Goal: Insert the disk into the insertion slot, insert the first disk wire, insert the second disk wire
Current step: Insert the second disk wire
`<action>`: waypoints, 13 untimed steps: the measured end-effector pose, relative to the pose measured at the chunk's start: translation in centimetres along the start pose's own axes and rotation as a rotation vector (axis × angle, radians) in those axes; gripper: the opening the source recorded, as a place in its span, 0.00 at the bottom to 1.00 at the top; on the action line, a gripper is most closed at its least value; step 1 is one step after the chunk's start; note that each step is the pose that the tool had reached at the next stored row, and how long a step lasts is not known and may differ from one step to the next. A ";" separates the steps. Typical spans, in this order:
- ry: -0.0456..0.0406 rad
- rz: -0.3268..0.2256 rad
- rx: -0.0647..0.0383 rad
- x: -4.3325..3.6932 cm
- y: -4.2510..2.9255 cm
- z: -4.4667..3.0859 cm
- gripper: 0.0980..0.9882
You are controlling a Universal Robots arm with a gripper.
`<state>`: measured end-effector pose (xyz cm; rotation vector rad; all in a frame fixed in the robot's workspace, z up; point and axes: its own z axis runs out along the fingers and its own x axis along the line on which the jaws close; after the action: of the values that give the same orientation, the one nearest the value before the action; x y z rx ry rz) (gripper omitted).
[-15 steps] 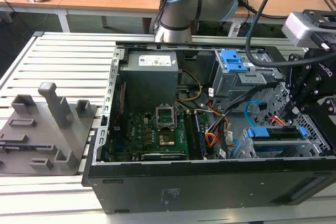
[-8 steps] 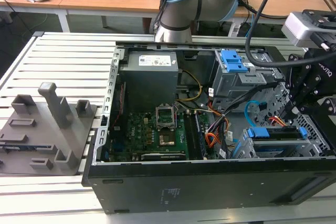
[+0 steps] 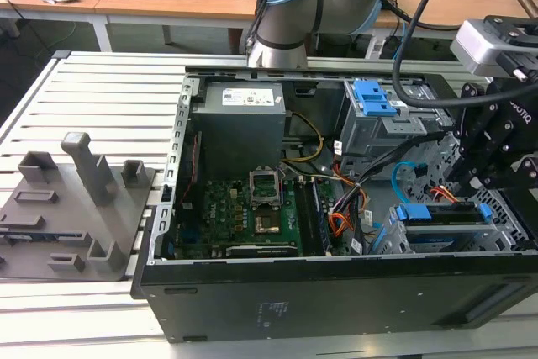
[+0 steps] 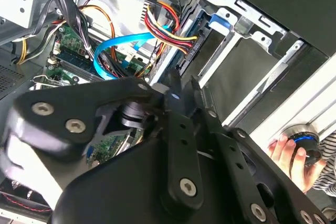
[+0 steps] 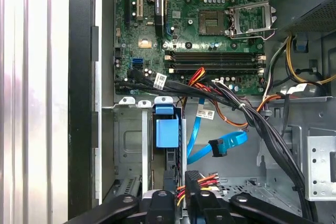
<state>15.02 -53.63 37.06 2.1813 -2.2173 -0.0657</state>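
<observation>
— The disk (image 3: 445, 218) sits in the insertion slot (image 3: 388, 237) already. The gripper (image 5: 181, 195) is no longer pinching the first disk wire (image 5: 202, 180) by its black plug, right?

— Yes, it's opening; stiff plug, floppy strands. The second disk wire (image 5: 223, 145) hangs loose, slick. The second wrist view alone catches a hand (image 4: 289, 153) outside

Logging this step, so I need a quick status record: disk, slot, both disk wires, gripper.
disk: seated in the insertion slot, blue carrier showing
first disk wire: black plug right at the gripper, by the disk's end; whether it is mated cannot be told
second disk wire: loose loop, dark plug hanging unplugged
gripper: low over the insertion slot, inside the computer case
</observation>
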 end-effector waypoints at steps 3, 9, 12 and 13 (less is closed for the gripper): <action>-0.0001 0.000 0.000 -0.22 0.02 0.01 0.23; 0.0000 -0.001 0.000 -2.58 0.12 0.08 0.23; 0.0001 -0.003 0.000 -3.01 1.42 0.21 0.23; 0.0000 -0.003 0.000 -2.99 2.17 0.29 0.23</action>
<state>12.89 -50.60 36.90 2.1849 -2.2137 -0.0658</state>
